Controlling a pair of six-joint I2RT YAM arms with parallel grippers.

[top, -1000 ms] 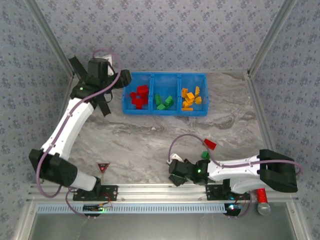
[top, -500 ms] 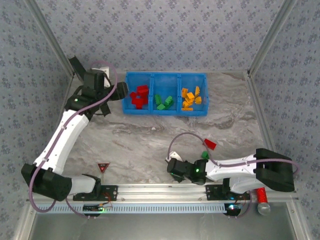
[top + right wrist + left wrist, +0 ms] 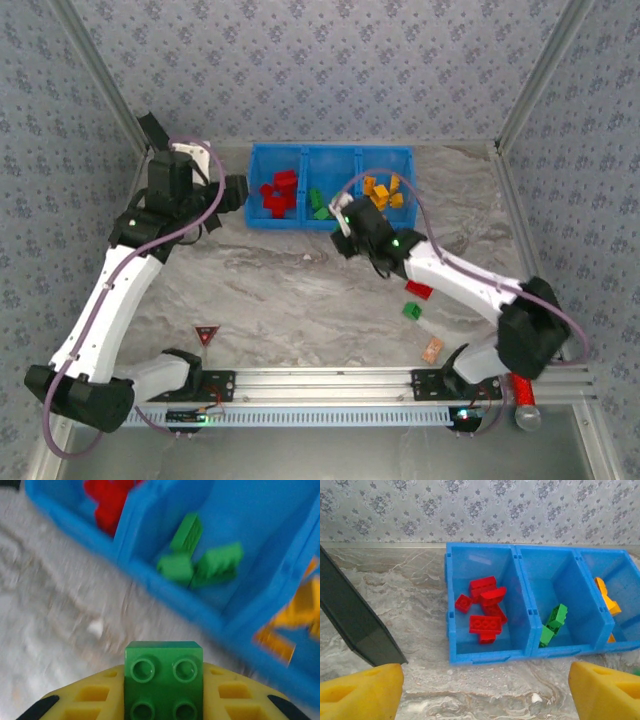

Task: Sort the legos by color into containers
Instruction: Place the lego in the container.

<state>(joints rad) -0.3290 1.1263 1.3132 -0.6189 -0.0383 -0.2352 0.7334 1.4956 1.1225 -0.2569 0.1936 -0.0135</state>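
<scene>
1. At the far side of the marbled table [image 3: 270,290]: one blue tray [image 3: 330,149], long side across the table, divided into three compartments side by side
2. In the left compartment: a heap of red bricks [image 3: 278,195], several lying over one another, gathered around the middle of the floor
3. In the middle compartment: a small cluster of green bricks [image 3: 322,206], bunched toward the near wall, the rest of the floor bare blue
4. In the right compartment: orange-yellow bricks [image 3: 383,193], piled loosely, cut off at the edge in the right wrist view
5. Pinched between the yellow pads [image 3: 250,700] of the right gripper [image 3: 347,218]: the held green brick [image 3: 164,677], four studs showing; claw clenched on it, just short of the tray's near wall, facing the middle compartment
6. Left gripper [image 3: 236,192] just beside the tray's left end, fingers spread wide, released, nothing between them, red compartment straight ahead
7. Loose on the table, well apart from the tray and right of centre: a red brick [image 3: 419,291] and a loose green brick [image 3: 411,311], near each other
8. Nearer the front edge: a small tan block [image 3: 431,350] and a red triangular sign [image 3: 207,334]
</scene>
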